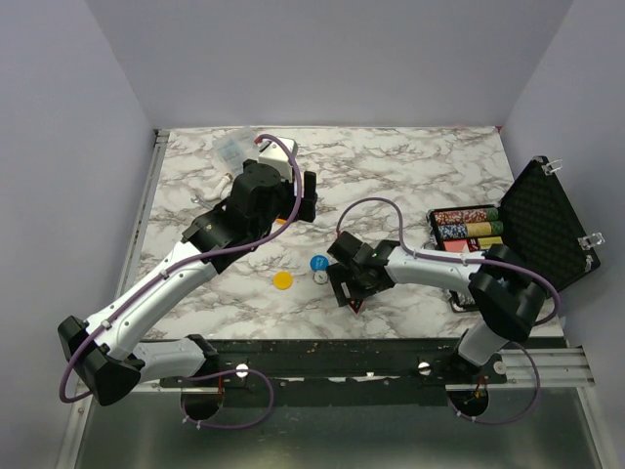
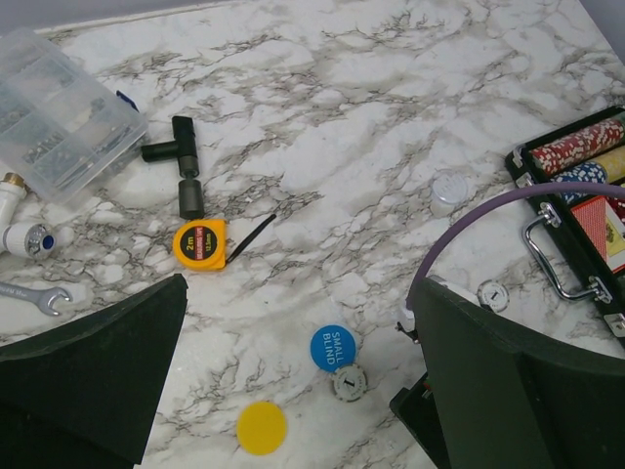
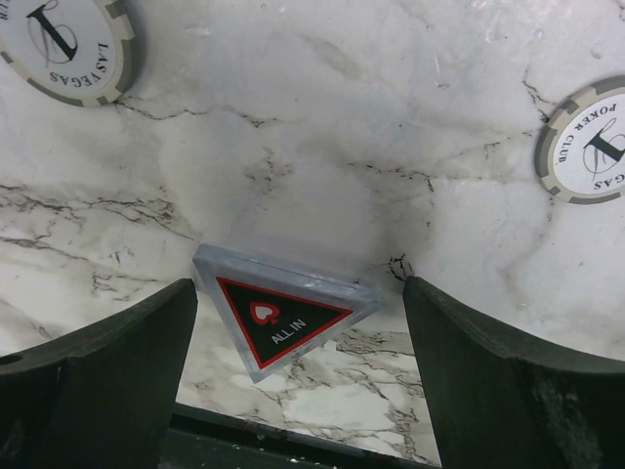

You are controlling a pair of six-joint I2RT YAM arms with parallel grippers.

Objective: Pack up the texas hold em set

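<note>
Item: red triangle (image 3: 278,322), flat by the tabletop's (image 3: 342,147) near edge. Right hand (image 3: 298,291) spread astride it, not touching. Best centred low, then closed squarely lest it skid.

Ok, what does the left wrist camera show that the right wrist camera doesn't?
Only the left wrist view: the orange-yellow tape measure, clear plastic compartment box, blue round disc, yellow round disc and open black briefcase. Only the right wrist view: the clear triangular ALL IN marker, lying untouched between the fingers of the open right tool. Both: the marbled white tabletop and grey-edged white poker chips.
</note>
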